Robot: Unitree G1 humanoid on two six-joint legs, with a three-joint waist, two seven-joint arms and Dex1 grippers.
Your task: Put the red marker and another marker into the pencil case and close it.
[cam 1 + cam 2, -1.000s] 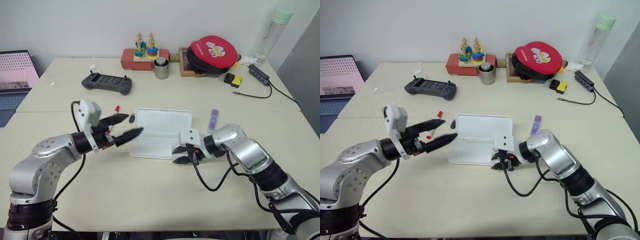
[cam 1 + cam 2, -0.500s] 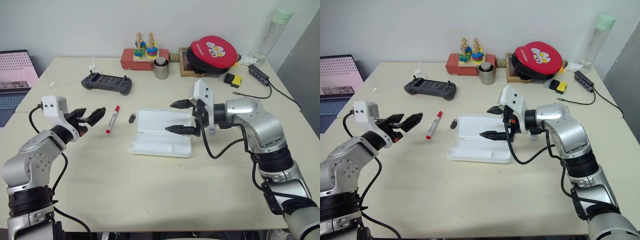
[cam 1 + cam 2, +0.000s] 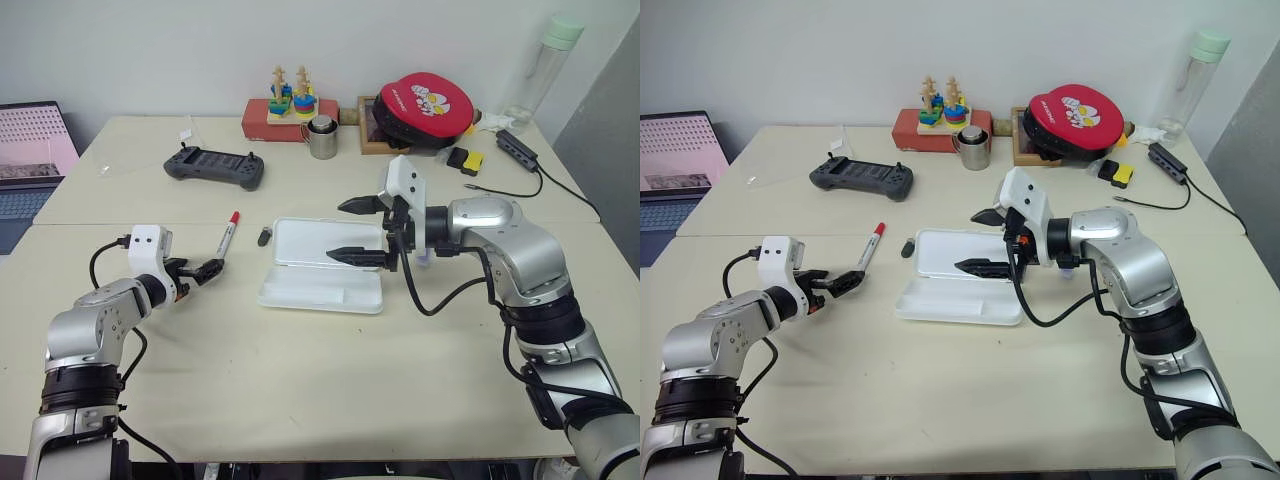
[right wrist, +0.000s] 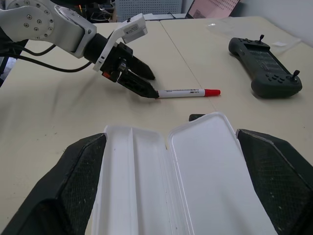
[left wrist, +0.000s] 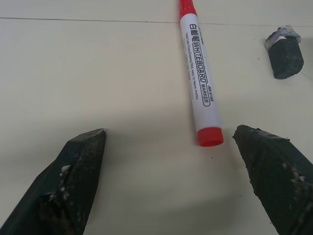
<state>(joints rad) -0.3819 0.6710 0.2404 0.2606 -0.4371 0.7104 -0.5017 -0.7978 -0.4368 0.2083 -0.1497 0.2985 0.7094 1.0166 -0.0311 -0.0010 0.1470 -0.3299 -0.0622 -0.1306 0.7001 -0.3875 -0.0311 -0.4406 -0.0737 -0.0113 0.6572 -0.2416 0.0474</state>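
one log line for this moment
pencil case: open, empty | red marker: on table | left gripper: open at marker end | right gripper: open above case

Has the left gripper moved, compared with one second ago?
Yes. The left gripper has gone from the pencil case's left edge out to the near end of the red marker, lower toward the table.

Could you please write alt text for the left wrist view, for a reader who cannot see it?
The left hand is open, its two black fingers spread just short of the red end of the red marker, which lies flat on the pale table pointing away from the hand. A small black object lies on the table beyond the marker's side.
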